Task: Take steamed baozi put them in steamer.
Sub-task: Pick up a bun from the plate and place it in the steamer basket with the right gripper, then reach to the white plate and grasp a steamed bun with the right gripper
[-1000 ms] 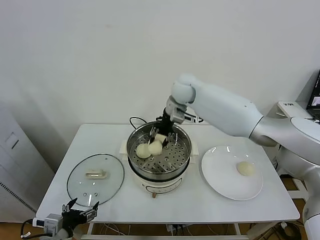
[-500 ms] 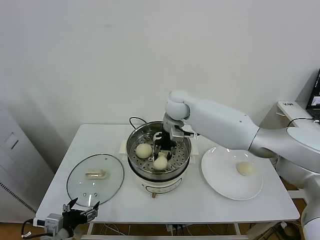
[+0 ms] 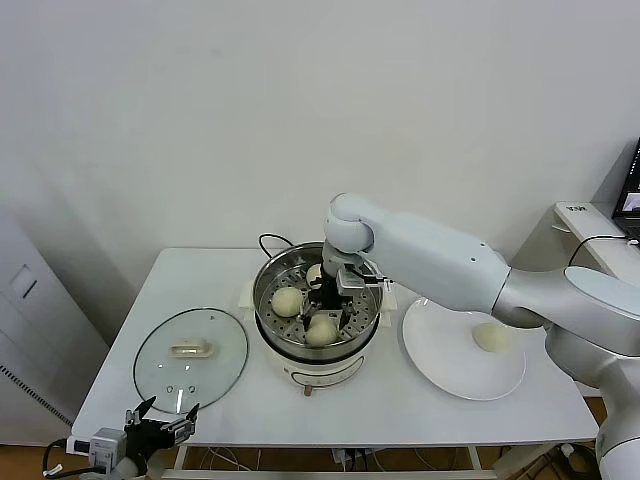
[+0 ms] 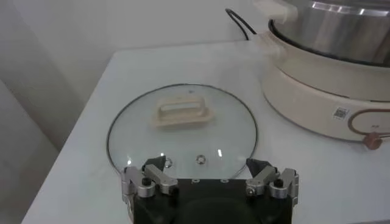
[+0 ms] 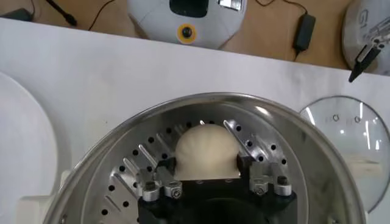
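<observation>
A single white tabletop (image 3: 420, 410) carries everything here. On its right part lies one flat white plate (image 3: 440, 355), and on its left part one round glass lid (image 3: 190, 357) with a cream handle. Between them stands the one steamer (image 3: 366, 312), a shiny perforated steel basket seated on a white pot base with a black cord trailing behind it. Four baozi show in all. Three sit inside the steamer: a left bun (image 3: 287, 301), a front bun (image 3: 321, 330) near the basket's near wall, and a back bun (image 3: 314, 273) partly hidden behind the arm. The fourth bun (image 3: 490, 337) lies alone on the plate, well apart from the basket. The right claw (image 3: 330, 305) reaches down into the steamer just above the front bun; in the right wrist view its two fingers (image 5: 150, 161) stand spread to either side of that bun, so it is not clamped. The left claw (image 3: 160, 420) waits above the tabletop's front left edge, its jaws wide and holding nothing.
</observation>
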